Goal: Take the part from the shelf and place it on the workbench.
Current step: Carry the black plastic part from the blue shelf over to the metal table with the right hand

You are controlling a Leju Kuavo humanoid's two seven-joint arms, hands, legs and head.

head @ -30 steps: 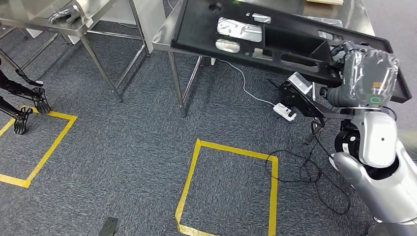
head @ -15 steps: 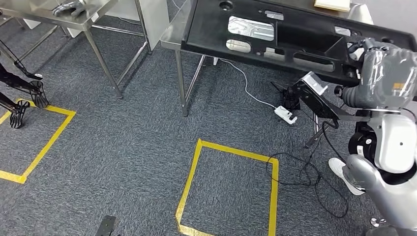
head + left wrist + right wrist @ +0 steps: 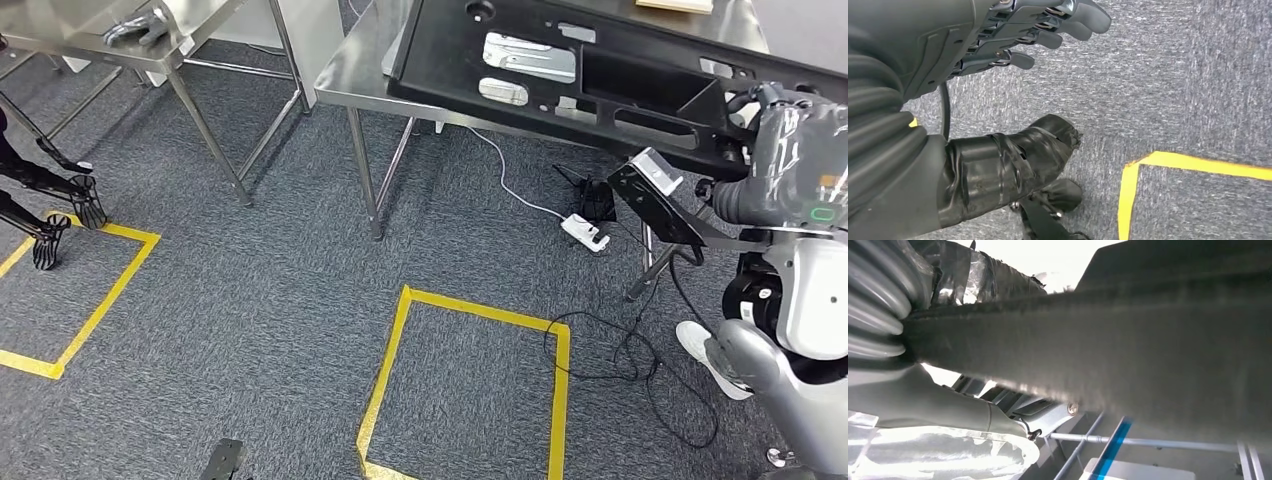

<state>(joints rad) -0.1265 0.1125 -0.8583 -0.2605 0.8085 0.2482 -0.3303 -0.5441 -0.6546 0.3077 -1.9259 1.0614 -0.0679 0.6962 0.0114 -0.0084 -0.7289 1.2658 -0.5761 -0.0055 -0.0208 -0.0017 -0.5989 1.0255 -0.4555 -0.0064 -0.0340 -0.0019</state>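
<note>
From the head camera, the robot's right hand (image 3: 790, 150), wrapped in clear plastic, gripped the near end of a long black moulded part (image 3: 600, 85), which lay across the steel workbench (image 3: 360, 75) with its gripped end jutting past the edge. A white power strip (image 3: 585, 232) and black cables (image 3: 620, 350) lay on the grey carpet beside yellow floor tape (image 3: 470, 305). At the left wrist, the left hand (image 3: 1013, 35) hung over the carpet, its fingers (image 3: 1083, 15) loosely extended, holding nothing. At the right wrist, the part's dark underside (image 3: 1128, 355) ran close across the lens; the fingers' hold could not be made out there.
</note>
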